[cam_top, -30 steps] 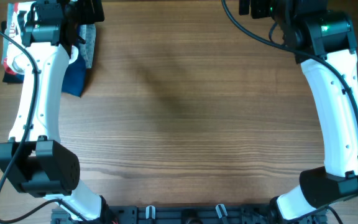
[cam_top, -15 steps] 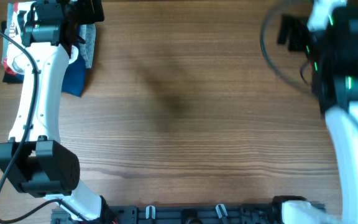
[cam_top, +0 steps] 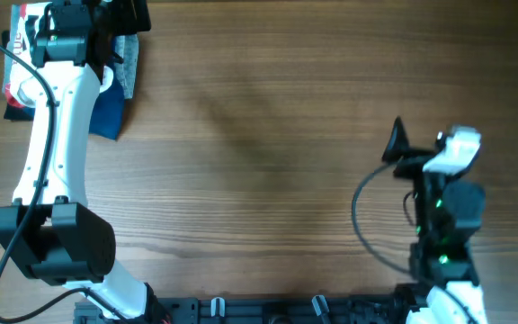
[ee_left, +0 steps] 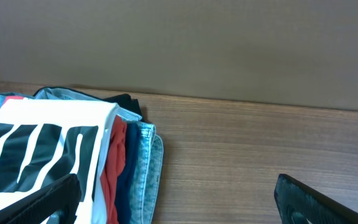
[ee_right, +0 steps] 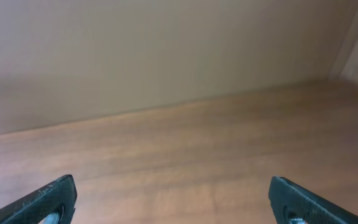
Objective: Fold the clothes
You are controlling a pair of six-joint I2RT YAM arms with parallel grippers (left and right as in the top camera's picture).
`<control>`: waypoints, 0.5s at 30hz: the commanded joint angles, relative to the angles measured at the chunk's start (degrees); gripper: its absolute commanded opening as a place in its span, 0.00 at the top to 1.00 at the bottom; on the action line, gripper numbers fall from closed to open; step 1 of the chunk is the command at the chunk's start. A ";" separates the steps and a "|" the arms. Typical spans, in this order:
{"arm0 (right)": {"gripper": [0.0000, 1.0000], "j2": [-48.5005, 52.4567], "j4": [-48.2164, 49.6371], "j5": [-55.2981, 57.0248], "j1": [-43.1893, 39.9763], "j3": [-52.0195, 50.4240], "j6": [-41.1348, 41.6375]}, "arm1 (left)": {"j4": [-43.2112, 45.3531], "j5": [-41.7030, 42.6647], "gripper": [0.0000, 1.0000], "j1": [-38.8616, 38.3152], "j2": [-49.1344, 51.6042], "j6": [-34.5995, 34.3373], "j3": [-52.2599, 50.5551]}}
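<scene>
Soft, even light falls on the wooden table (cam_top: 268, 207), bright enough to see the grain. A faint shadow crosses its middle. The white T-shirt (ee_left: 55, 115) looks sharp; the right wrist picture is blurry.

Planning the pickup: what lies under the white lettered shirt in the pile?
Under the white shirt: a red garment, then a navy layer and a pale blue-grey layer. A black layer also shows.

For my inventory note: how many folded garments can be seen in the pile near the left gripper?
5 in one pile: the white T-shirt with black lettering on top, under it a red garment, a navy garment, a light blue garment and a black garment. More may be hidden.
</scene>
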 commanded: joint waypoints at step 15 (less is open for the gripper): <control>0.00 -22.14 -6.93 0.55 5.33 -13.05 3.48 | 0.17 0.70 0.00 -0.07 0.44 0.87 -0.24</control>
